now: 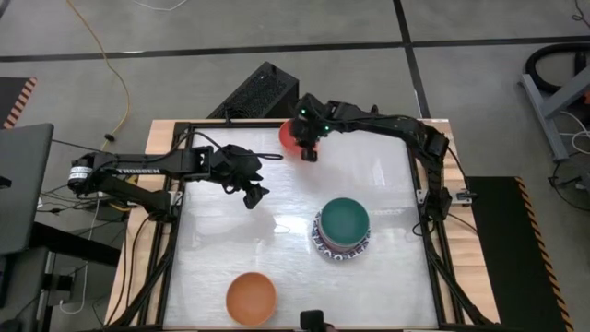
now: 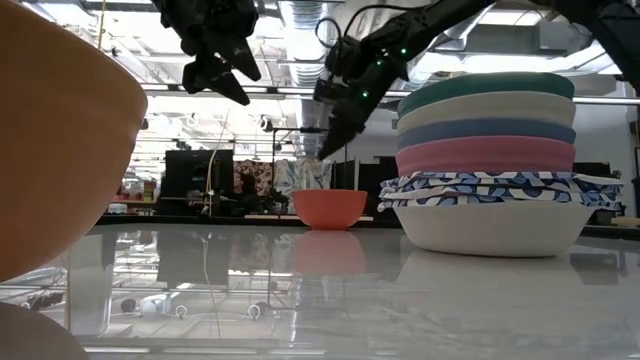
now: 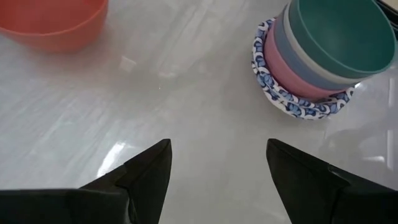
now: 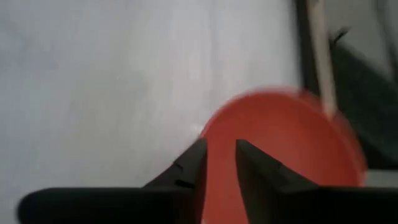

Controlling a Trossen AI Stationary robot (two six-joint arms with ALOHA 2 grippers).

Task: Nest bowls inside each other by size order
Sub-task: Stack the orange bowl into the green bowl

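Your right claw [image 1: 308, 150] hangs at the far edge of the desk [image 1: 277, 240], right over the red bowl [image 1: 289, 136]. In the right wrist view its two fingers [image 4: 186, 168] stand a small way apart with the red bowl's inside showing behind the gap; they are above the rim and do not press on it. In the low view the claw's tips sit above the bowl, which rests on the desk far back.

Your left claw [image 1: 255, 194] hovers over the left-centre of the desk, fingers spread wide and holding nothing. The left wrist view shows bare desk between its fingertips [image 3: 155, 168].

The stack of bowls [image 1: 343, 231] stands on the right half of the desk, well apart from both claws. From the low view you read it bottom to top: the wide patterned bowls [image 2: 495, 200] with blue-and-white rims, then the pink bowl [image 2: 480, 155], the blue bowl [image 2: 485, 130], the cream bowl [image 2: 485, 108] and the teal bowl [image 2: 490, 86] on top.

The orange bowl [image 1: 251, 298] sits alone near the front edge, left of centre, upright and apart from everything else.
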